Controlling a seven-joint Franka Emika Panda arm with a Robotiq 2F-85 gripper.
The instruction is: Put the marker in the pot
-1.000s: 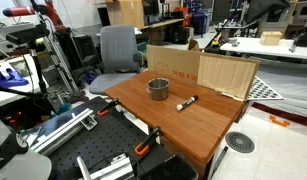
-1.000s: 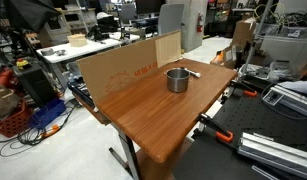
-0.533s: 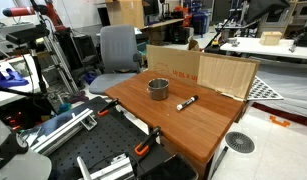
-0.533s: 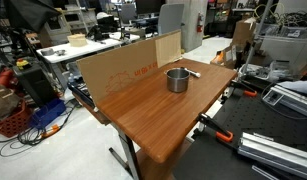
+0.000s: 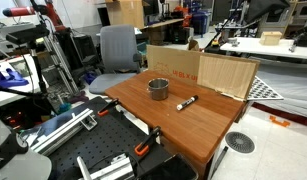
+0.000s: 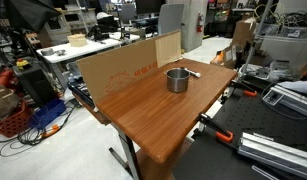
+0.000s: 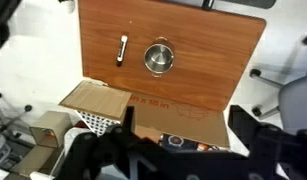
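The small grey metal pot [image 5: 157, 88] stands upright on the wooden table [image 5: 198, 128]; it also shows in an exterior view [image 6: 177, 79] and in the wrist view [image 7: 159, 58]. The black marker [image 5: 187, 102] lies flat on the table beside the pot, apart from it, and shows as well in an exterior view [image 6: 192, 73] and in the wrist view [image 7: 121, 50]. My gripper [image 7: 183, 138] shows only in the wrist view, high above the table and over the cardboard sheet. Its dark fingers [image 7: 124, 128] stand wide apart with nothing between them.
A folded cardboard sheet [image 5: 205, 70] stands along the table's far edge, also seen in an exterior view [image 6: 118, 68] and in the wrist view [image 7: 153, 112]. An office chair [image 5: 117, 48], metal rails [image 5: 103, 165] and lab benches surround the table.
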